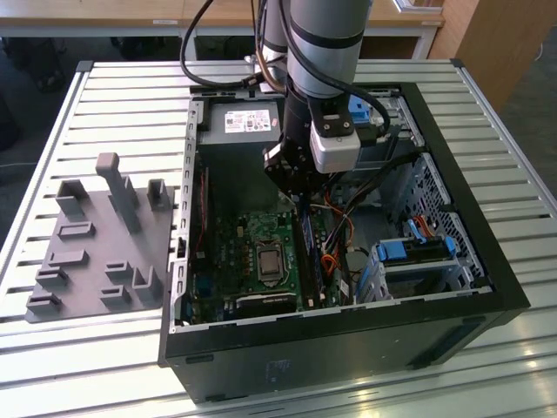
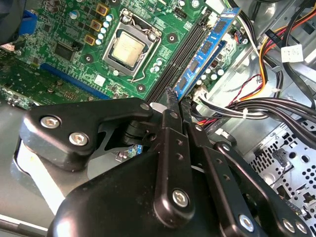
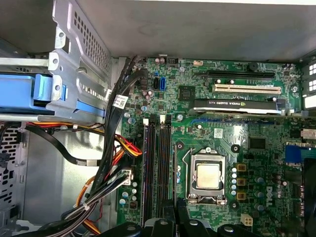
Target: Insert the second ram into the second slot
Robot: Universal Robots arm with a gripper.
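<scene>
Two dark blue ram sticks stand on edge side by side, one in a motherboard slot, the other held above the slots. I take the second ram [image 2: 210, 42] to be the one next to the empty black slots [image 2: 180, 54]; the other stick [image 2: 207, 66] is just beyond it. The second ram is not yet seated. My gripper [image 2: 177, 96] holds the near end of the second ram between its black fingertips. In the exterior view the gripper [image 1: 294, 193] hangs inside the open case above the ram [image 1: 306, 252]. The first wrist view has the slots [image 3: 157, 168] running toward the gripper [image 3: 170, 222].
The black computer case [image 1: 348, 335] lies open on a slatted metal table [image 1: 104, 87]. The processor socket [image 2: 129, 49] sits beside the slots. Bundled cables [image 2: 266, 106] and a blue drive cage [image 1: 418, 257] crowd the far side of the ram. A grey fixture plate [image 1: 96, 244] lies at the exterior view's left.
</scene>
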